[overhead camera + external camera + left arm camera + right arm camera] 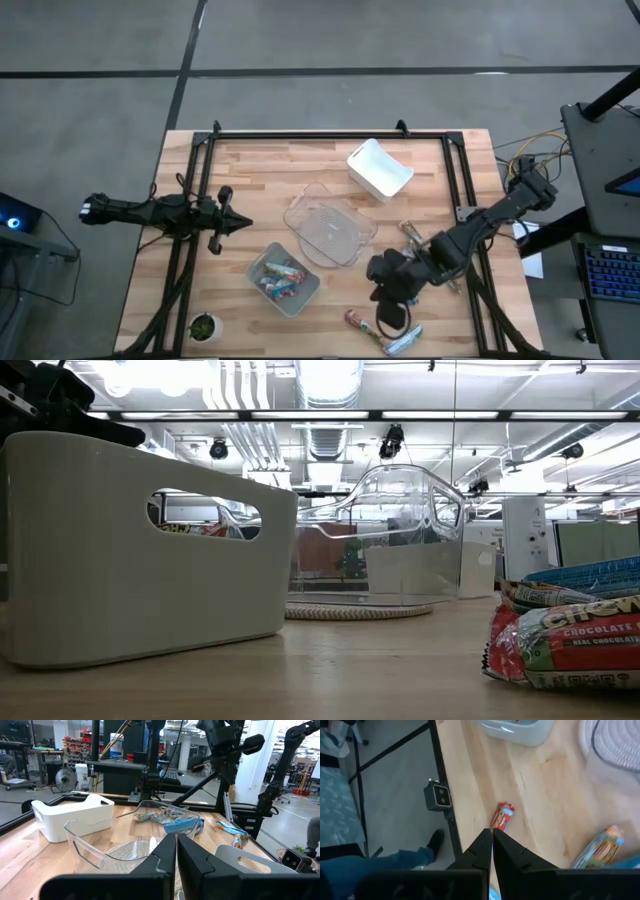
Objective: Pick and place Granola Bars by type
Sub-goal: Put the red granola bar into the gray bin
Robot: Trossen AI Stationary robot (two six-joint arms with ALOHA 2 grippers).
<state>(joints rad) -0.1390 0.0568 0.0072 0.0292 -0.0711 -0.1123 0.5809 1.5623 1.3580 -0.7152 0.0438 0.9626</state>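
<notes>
My right gripper (387, 318) (491, 837) hangs shut and holds nothing, slanting down over the table's near right part. Just past its fingertips a red granola bar (502, 816) (357, 320) lies flat on the wood. A green-and-orange bar (602, 845) and a blue one (404, 340) lie close by; the low view shows these bars (570, 640) up close. More bars lie in the grey bin (283, 280) and beside the clear bin (414, 236). My left gripper (240, 225) (176, 847) waits shut at the table's left, pointing level toward the bins.
A clear bin (330, 232) stands mid-table on a woven mat, with a white bin (380, 168) behind it. A small potted plant (203, 326) sits at the near left corner. A camera (438, 795) is fixed at the near edge; a person's leg (375, 870) shows beyond it.
</notes>
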